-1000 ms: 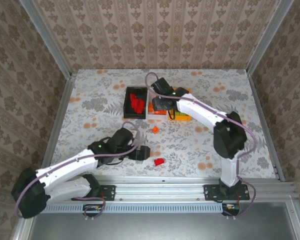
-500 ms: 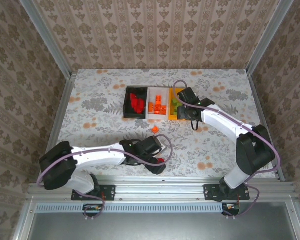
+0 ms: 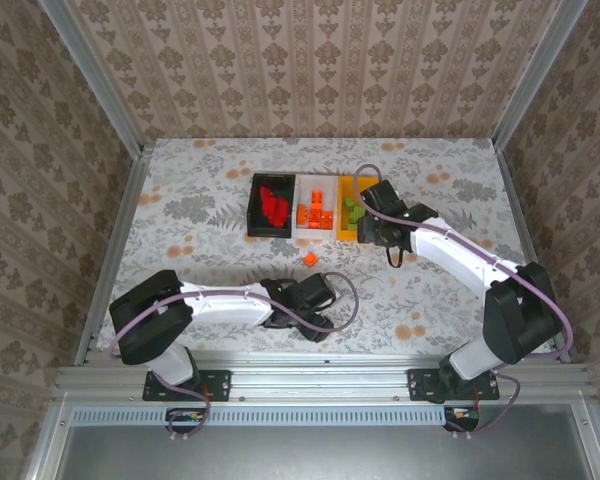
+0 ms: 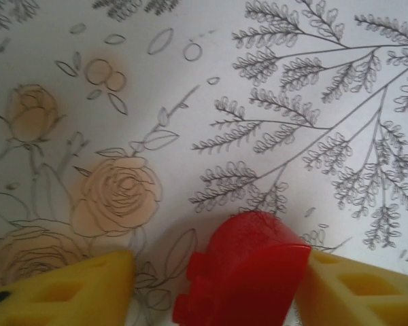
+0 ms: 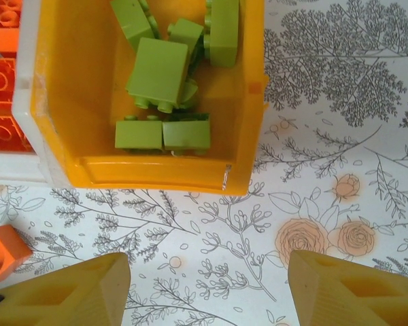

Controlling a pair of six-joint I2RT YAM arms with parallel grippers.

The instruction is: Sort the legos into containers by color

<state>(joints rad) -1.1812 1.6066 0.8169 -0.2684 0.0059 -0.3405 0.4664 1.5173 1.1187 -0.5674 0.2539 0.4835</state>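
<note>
A red lego (image 4: 248, 272) lies on the flowered table near its front edge, between the yellow fingers of my left gripper (image 4: 217, 272) (image 3: 315, 320). The right finger (image 4: 353, 285) touches the brick, while the left finger (image 4: 75, 285) stands a small gap away. My right gripper (image 5: 207, 278) (image 3: 378, 235) hangs open and empty over bare table just in front of the orange-yellow container (image 5: 156, 173) (image 3: 348, 222), which holds several green legos (image 5: 156, 71). The white container (image 3: 302, 210) holds orange legos (image 3: 316, 212). Red legos (image 3: 273, 205) fill the black container (image 3: 252, 210).
One loose orange lego (image 3: 308, 258) (image 5: 3, 251) lies on the table in front of the white container, left of my right gripper. The three containers stand side by side at mid-table. Metal frame rails border the table at the left, right and front.
My left gripper swung right to the red lego and its fingers narrowed around it. My right gripper moved from above the white container to the near side of the orange-yellow one.
</note>
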